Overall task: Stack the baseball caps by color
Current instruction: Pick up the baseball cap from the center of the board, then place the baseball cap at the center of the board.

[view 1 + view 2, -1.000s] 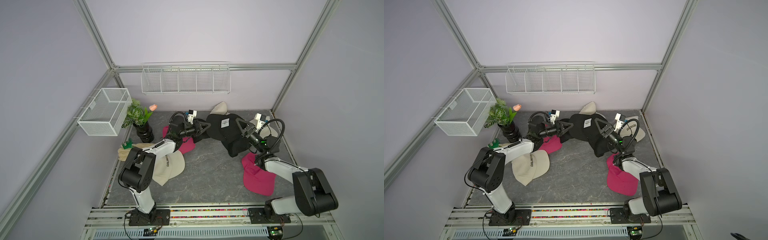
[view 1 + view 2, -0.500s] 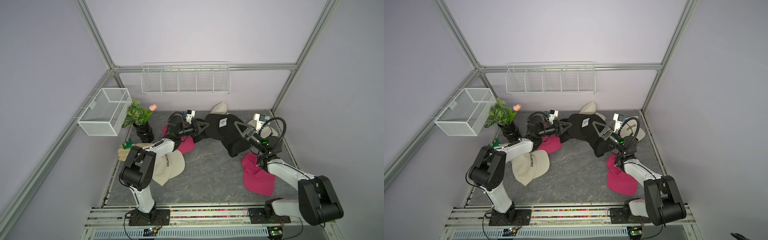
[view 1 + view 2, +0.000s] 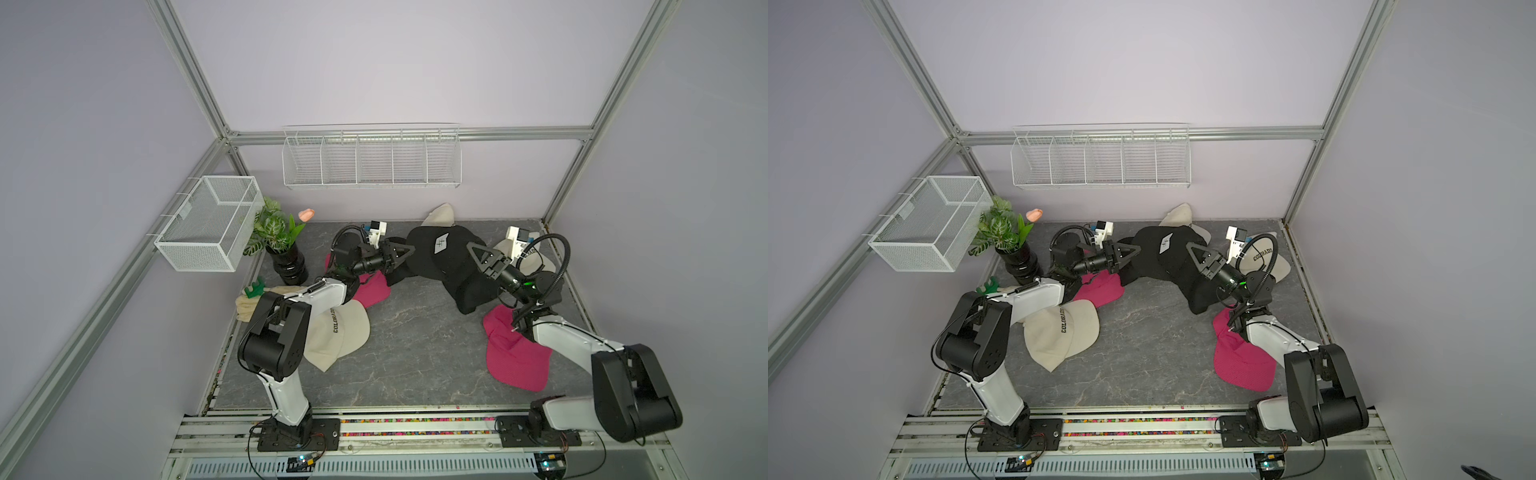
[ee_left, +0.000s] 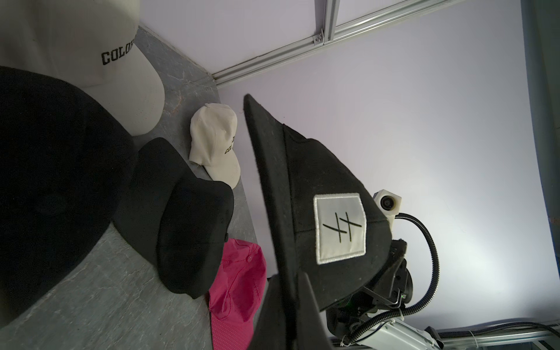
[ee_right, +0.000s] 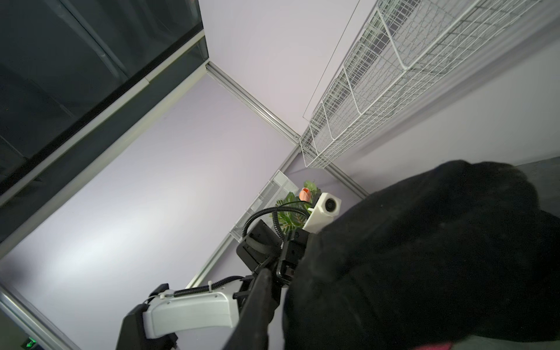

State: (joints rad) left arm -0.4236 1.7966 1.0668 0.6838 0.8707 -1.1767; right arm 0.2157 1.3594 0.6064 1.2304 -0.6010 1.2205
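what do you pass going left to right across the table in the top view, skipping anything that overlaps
potted plant → cream colorado cap → black patch cap → front pink cap

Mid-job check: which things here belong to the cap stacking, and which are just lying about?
Job: patched black cap, other black caps, cream caps, pink caps.
Lying about: potted plant, towel, green toy, wire basket, wire shelf.
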